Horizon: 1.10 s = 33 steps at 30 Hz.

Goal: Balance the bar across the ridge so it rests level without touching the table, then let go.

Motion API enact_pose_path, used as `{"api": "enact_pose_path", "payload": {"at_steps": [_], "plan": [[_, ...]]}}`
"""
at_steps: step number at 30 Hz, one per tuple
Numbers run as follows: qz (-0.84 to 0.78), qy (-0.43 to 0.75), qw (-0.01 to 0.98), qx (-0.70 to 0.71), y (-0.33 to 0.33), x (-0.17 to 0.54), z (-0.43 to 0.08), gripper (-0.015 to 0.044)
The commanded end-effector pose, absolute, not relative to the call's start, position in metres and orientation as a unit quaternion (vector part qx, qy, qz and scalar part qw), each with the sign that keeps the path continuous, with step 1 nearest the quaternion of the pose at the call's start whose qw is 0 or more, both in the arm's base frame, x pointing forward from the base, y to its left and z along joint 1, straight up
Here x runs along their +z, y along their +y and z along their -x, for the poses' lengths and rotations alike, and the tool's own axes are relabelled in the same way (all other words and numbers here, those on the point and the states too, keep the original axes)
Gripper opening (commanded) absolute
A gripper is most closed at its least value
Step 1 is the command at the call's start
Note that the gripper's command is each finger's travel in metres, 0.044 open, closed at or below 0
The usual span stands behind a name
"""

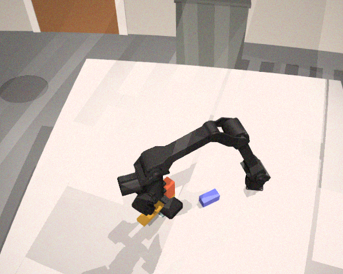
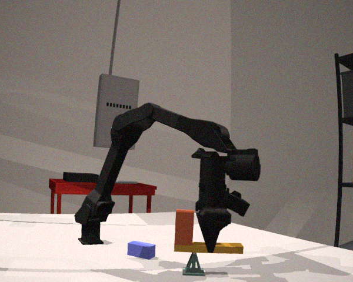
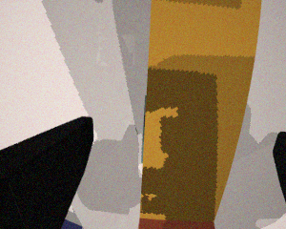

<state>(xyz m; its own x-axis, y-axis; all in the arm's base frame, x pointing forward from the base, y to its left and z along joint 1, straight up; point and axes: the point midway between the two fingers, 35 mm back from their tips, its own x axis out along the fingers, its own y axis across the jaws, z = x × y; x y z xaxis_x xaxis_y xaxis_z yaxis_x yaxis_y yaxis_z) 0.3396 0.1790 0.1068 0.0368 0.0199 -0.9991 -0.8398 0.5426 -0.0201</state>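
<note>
Gripper (image 1: 159, 208) (image 2: 210, 251) (image 3: 188, 136): fingers spread wide, pointing down, nothing gripped; in the wrist view a gap shows on both sides of the bar.
Bar (image 1: 147, 216) (image 2: 228, 248) (image 3: 205, 33): between the open fingers, lying across the top of the ridge, about level in the exterior view, both ends off the table.
Bar's long axis: runs up and down the wrist view, so the fingers stand off its two long sides rather than its ends; the coming move turns on this.
Gripper against ridge: the fingertips stand over the long arm of the bar, to the side of the ridge away from the red block.
Red block (image 1: 169, 188) (image 2: 183, 227) (image 3: 176, 224): upright on the bar's short end, on the arm-base side of the ridge, close beside the gripper.
Ridge (image 1: 161, 214) (image 2: 193, 265): standing on the table under the bar, nearer the block end than the bar's plain end.
Blue block (image 1: 209, 197) (image 2: 141, 249) (image 3: 72, 224): on the table, apart from the ridge, toward the arm base (image 1: 254, 187) (image 2: 90, 241).
Table (image 1: 254, 236) (image 2: 33, 248): beneath the ridge, carrying its foot.
Step in hand: letting go, which looks all but done.
Next move: probably straight up, keeping both fingers clear of the bar's sides.
Risk: a brush against the bar or red block could tip it off the ridge.
</note>
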Motion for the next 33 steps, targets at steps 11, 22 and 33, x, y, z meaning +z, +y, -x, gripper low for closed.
{"api": "enact_pose_path", "payload": {"at_steps": [11, 22, 33], "plan": [[0.338, 0.597, 0.644, 0.338, 0.179, 0.188, -0.339, 0.044], [0.338, 0.595, 0.646, 0.338, 0.177, 0.206, -0.336, 0.044], [0.338, 0.595, 0.646, 0.338, 0.177, 0.206, -0.336, 0.044]]}}
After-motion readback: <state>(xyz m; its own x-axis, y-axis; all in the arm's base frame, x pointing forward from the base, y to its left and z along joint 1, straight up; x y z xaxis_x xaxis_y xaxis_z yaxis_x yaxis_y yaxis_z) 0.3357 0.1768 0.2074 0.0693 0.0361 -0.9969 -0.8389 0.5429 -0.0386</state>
